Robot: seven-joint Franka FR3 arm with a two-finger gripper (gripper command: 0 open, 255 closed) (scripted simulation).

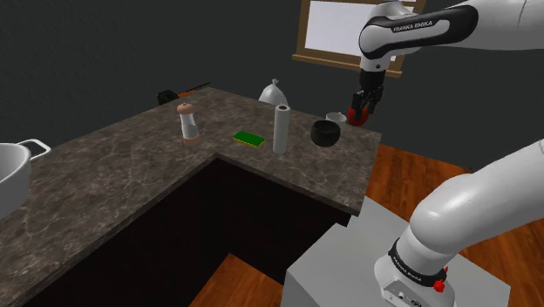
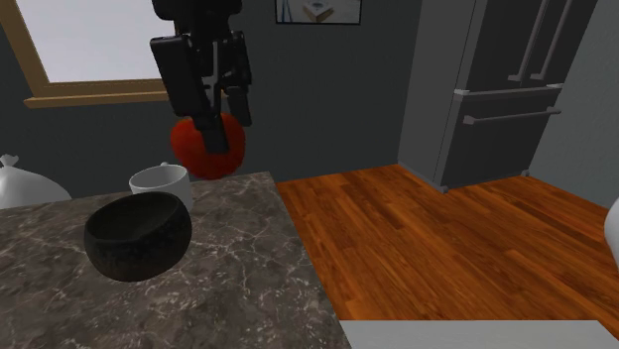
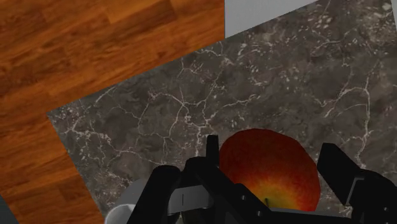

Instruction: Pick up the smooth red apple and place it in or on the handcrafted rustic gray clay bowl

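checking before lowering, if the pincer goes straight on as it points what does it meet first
Probably bare marble countertop near its corner: the pincer, shut on the red apple, points down at it. The white cup and dark bowl lie off to one side, though depth is unclear.

Dark veined stone counter (image 1: 113, 174) bears a bowl (image 1: 326, 133), mug (image 2: 159, 181), towel roll (image 1: 281, 129), perhaps a sponge (image 1: 248, 138).

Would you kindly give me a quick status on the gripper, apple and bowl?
Gripper shut on red apple, held above counter. Dark bowl empty. White mug beside bowl, near the path.
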